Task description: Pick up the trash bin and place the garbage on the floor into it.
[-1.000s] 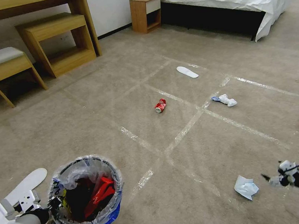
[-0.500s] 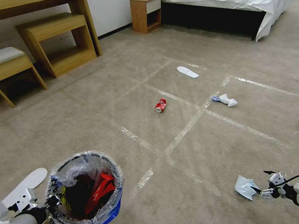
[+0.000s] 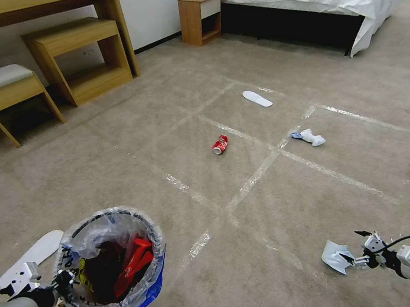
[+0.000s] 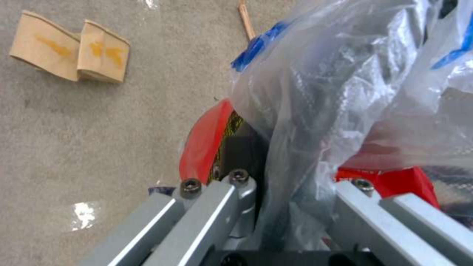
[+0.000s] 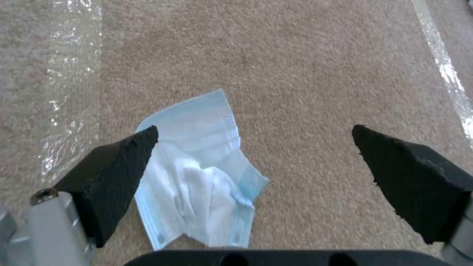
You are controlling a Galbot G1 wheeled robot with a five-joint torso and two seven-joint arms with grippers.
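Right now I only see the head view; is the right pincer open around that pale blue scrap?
Observer: Yes. In the right wrist view the right pincer is open wide, and the crumpled mask lies off-centre, near one pad.
Operator: Does the left pincer really grip the trash bin?
Observer: Its fingers straddle the bagged rim.
Operator: Anything hidden beside it?
Observer: Two brown cardboard pieces and a wooden stick on the carpet.
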